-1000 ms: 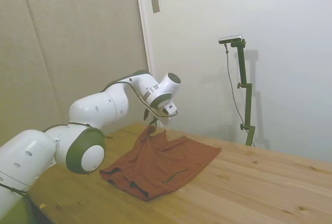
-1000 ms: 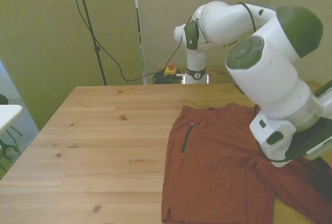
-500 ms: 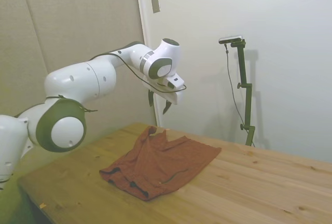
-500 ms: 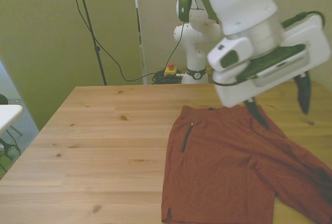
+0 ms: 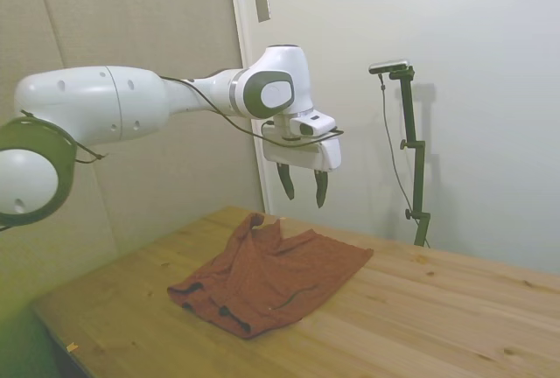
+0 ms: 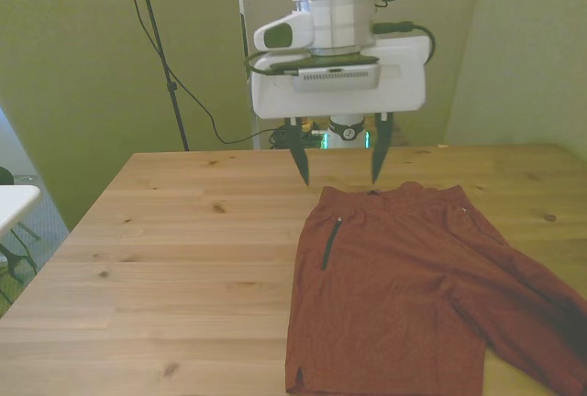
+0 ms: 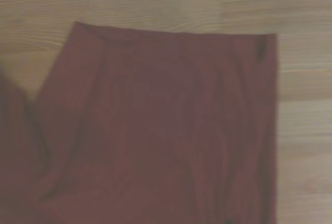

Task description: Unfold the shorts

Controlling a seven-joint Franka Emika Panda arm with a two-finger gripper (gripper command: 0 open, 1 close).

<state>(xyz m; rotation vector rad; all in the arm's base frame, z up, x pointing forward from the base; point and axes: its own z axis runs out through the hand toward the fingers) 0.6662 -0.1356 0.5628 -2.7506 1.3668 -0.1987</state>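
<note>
The shorts (image 6: pixel 404 295) lie spread on the table (image 6: pixel 183 258), and we lose their five-o'clock leg at the front view's edge. Above their other leg our gripper (image 6: pixel 337 165) hangs, fingers apart, holding nothing.

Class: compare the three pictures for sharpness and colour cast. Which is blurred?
Wrist view: soft and out of focus, the rust-red fabric shorts smeared, without crisp edges. Front view: sharp, with a yellow-green cast; the open pincer is crisp. Side view: fairly clear, dim, and the wooden table looks grainy.
</note>
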